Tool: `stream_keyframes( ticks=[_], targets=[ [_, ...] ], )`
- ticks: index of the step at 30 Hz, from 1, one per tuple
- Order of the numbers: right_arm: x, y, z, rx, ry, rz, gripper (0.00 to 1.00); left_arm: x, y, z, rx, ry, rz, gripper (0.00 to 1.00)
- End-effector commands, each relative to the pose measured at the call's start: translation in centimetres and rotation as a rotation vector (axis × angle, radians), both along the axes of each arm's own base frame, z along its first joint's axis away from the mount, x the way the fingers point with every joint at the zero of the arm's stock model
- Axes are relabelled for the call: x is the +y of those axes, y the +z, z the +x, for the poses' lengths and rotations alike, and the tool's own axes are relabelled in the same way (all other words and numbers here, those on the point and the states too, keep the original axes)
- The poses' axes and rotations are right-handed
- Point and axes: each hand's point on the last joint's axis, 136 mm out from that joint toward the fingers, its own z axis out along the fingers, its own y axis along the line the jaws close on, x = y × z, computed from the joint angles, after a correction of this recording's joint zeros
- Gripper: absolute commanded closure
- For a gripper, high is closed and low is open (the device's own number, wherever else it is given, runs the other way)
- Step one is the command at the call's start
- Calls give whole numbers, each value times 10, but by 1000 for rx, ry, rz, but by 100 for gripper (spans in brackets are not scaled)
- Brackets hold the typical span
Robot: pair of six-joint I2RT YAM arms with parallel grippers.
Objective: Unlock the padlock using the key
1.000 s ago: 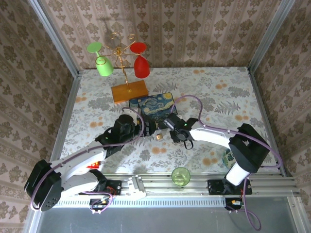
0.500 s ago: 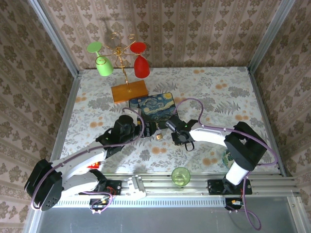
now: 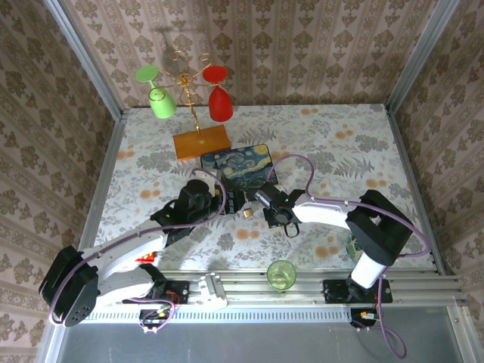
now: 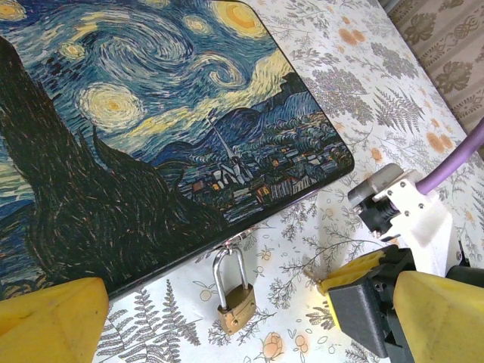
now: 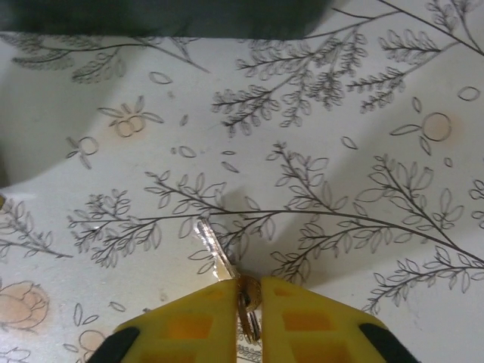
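Detail of the padlock [image 4: 235,306] came through in the left wrist view: brass body lying on the bench [image 4: 393,98], shackle hooked through the clasp [image 4: 233,243] at the edge of the painted box [image 4: 151,121], with the left gripper [image 3: 229,203] spread wide open around it. From the top camera the padlock was a mere gold speck and the key too small to make out. The right wrist view showed the right gripper [image 5: 248,293] pinched shut on the key [image 5: 215,249], head hidden between the pads, blade slanting out over the bench.
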Motion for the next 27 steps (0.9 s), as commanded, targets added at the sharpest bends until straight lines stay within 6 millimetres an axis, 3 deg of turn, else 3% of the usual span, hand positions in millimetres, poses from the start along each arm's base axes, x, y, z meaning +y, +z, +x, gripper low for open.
stream_keyframes(
  ticks=[1,8,15,16,21,27],
  targets=[
    [-12,-17,-18,60,2,-46,90,-4,7,1,-13,-3,-20,2],
    [-8,12,-13,13,39,48,100,-8,18,2,-42,-25,-23,2],
    [-10,51,-14,-29,58,198,100,-19,41,0,-92,-63,-127,2],
    [-8,66,-14,-59,61,240,100,-22,49,-1,-108,-76,-159,3],
    [-3,104,-11,-132,63,356,100,-32,81,-8,-139,-103,-297,3],
    [1,166,-4,-295,45,506,100,-26,111,-7,-10,30,-536,3]
  ],
)
